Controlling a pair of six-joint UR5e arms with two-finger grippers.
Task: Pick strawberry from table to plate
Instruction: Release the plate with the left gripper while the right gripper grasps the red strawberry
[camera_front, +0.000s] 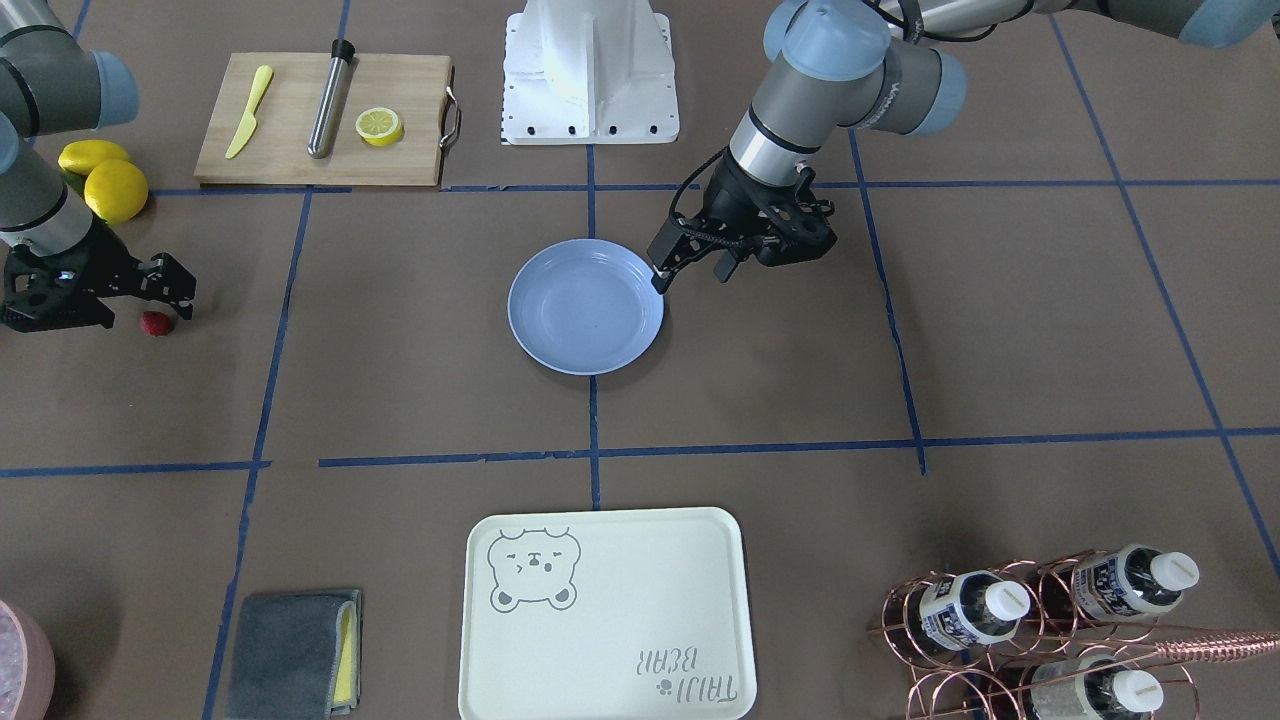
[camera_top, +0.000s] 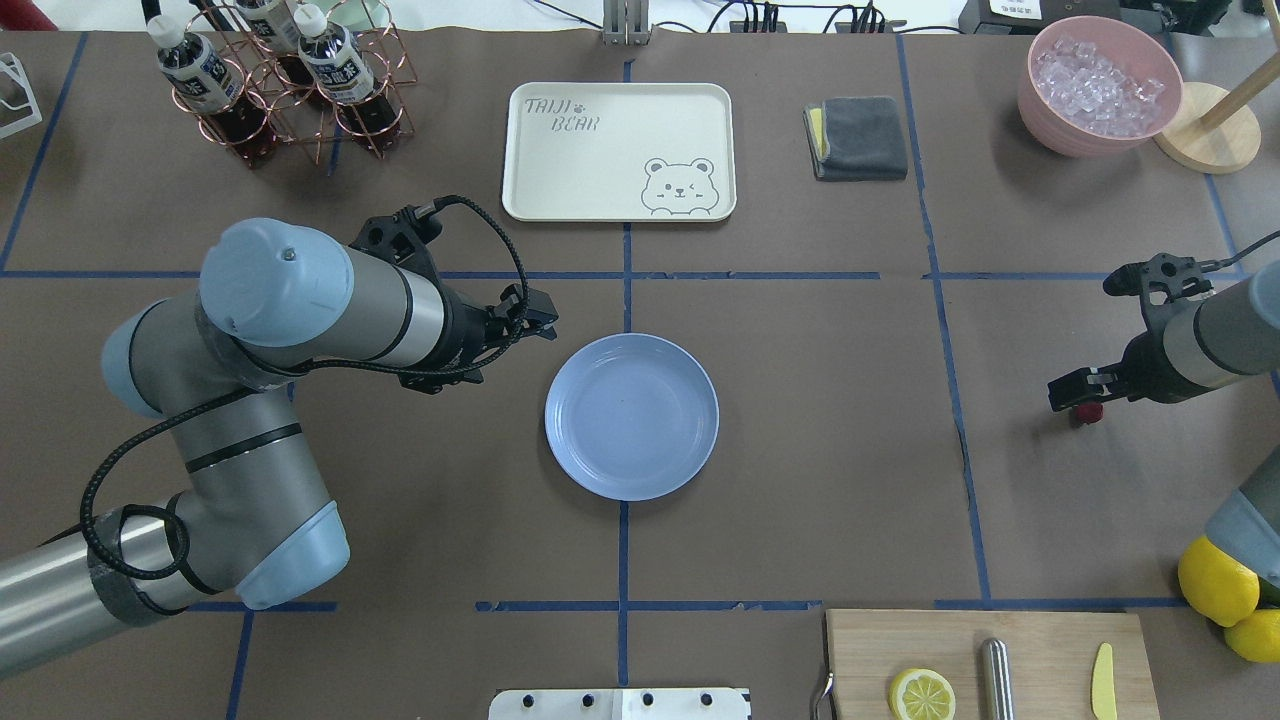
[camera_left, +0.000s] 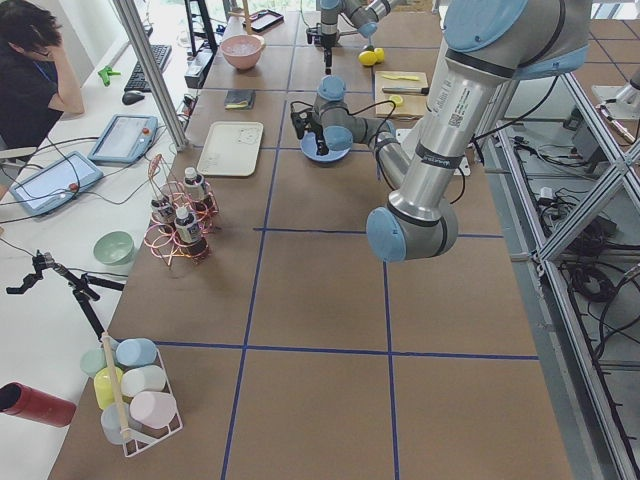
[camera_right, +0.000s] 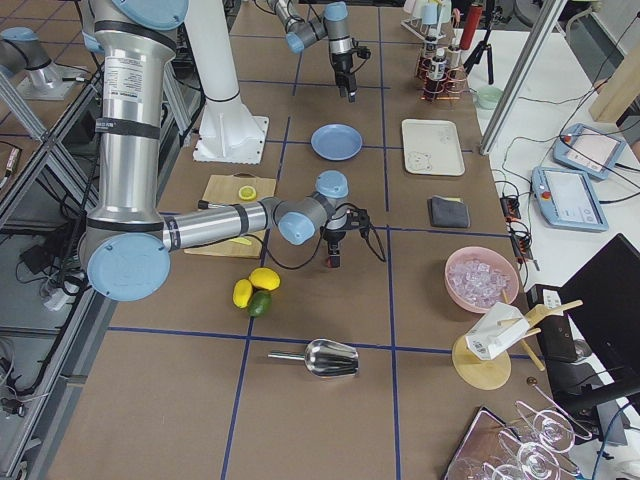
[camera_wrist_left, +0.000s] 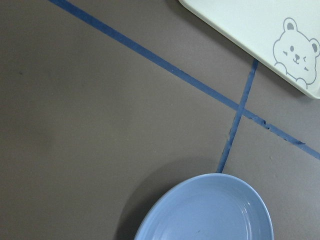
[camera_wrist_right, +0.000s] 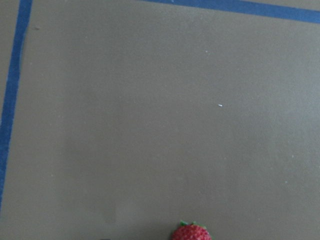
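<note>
The strawberry is a tiny dark-red berry lying on the brown table, far from the plate; it also shows as the strawberry and at the bottom edge of the right wrist view as the strawberry. My right gripper hovers just over it, jaws apparently open, not holding it. The light-blue plate sits empty mid-table. My left gripper hangs open beside the plate's rim, holding nothing.
A cutting board carries a knife, a metal rod and a lemon half. Whole lemons lie close behind the right arm. A bear-print tray, a grey cloth and a bottle rack line the far side.
</note>
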